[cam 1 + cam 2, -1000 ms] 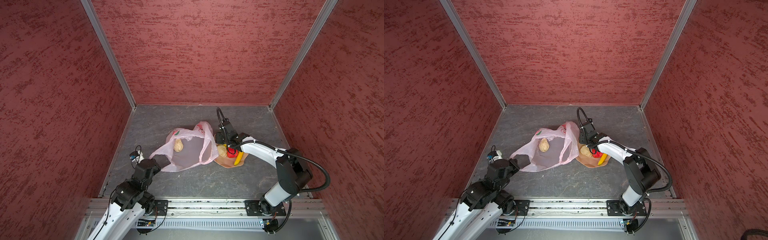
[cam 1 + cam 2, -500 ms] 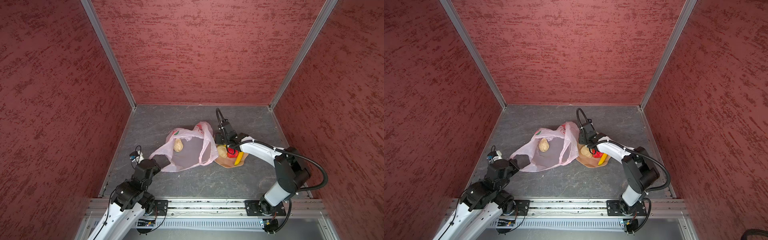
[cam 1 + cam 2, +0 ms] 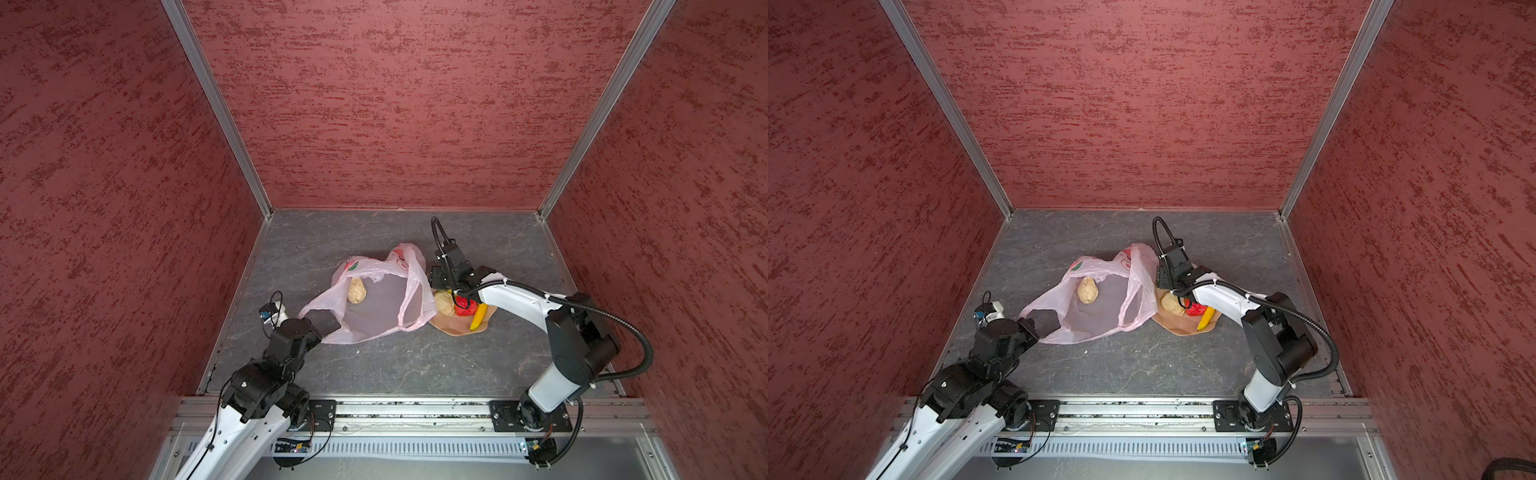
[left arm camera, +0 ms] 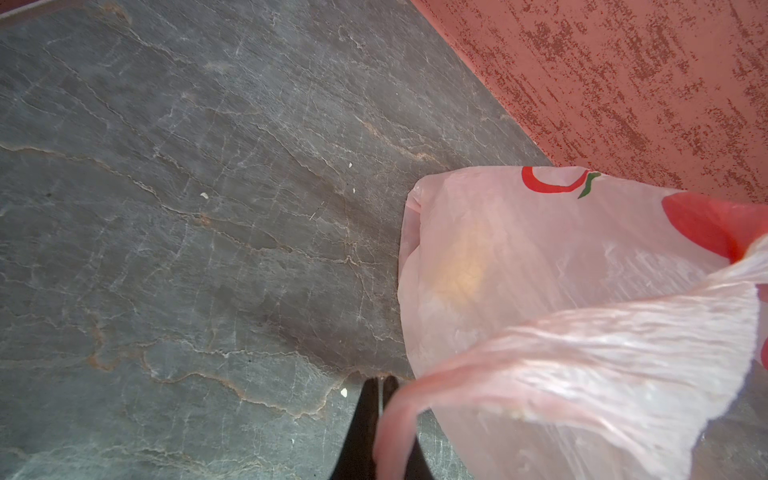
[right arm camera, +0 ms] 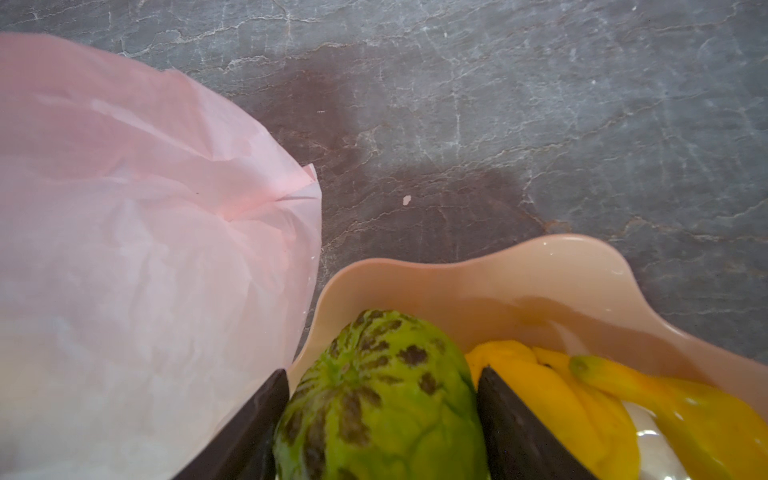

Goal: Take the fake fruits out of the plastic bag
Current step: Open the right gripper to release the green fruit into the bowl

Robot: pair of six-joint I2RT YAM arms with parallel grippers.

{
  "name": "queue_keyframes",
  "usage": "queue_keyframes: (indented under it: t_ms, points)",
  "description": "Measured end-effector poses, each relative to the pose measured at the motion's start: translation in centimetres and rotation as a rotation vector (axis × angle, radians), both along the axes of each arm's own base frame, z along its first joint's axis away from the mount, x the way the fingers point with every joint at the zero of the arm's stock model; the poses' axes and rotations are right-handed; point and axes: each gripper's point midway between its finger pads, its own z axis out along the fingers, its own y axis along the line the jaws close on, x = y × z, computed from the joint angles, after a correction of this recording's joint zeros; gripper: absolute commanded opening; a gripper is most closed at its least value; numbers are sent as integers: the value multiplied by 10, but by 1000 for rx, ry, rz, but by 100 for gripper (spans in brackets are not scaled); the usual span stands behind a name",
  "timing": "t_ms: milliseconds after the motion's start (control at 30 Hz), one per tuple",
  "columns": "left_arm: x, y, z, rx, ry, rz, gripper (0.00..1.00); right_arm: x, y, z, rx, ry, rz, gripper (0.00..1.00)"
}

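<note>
The pale-pink plastic bag (image 3: pixel 374 316) (image 3: pixel 1100 320) lies open on the floor with one beige lumpy fruit (image 3: pixel 356 290) (image 3: pixel 1087 289) inside. My left gripper (image 3: pixel 322 328) (image 4: pixel 380 382) is shut on the bag's near handle strip (image 4: pixel 399 415). My right gripper (image 5: pixel 384 372) hangs low in the peach bowl (image 3: pixel 453 328) (image 5: pixel 540 270), its fingers open on either side of a green fruit (image 5: pixel 382 399) resting there. Also in the bowl are a beige fruit (image 3: pixel 444 302), a red one (image 3: pixel 465 306), a banana (image 3: pixel 478 316) (image 5: pixel 665 399) and more long yellow fruit (image 5: pixel 540 382).
The bowl touches the bag's right side (image 5: pixel 249 249). Red textured walls (image 3: pixel 395 104) close in the grey slate floor (image 3: pixel 395 365) on three sides. A metal rail (image 3: pixel 395 409) runs along the front edge.
Almost nothing: the right arm's elbow has shifted slightly while its gripper stays over the bowl. The left arm and the bag have not moved.
</note>
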Motion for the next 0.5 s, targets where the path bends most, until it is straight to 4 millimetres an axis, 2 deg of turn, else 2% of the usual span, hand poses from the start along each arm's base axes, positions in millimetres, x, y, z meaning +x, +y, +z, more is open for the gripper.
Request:
queue_keyframes:
  t_ms: [500]
  points:
    - [0,0,1,-3,-5,0,8,0,0,0,0,0,0,79]
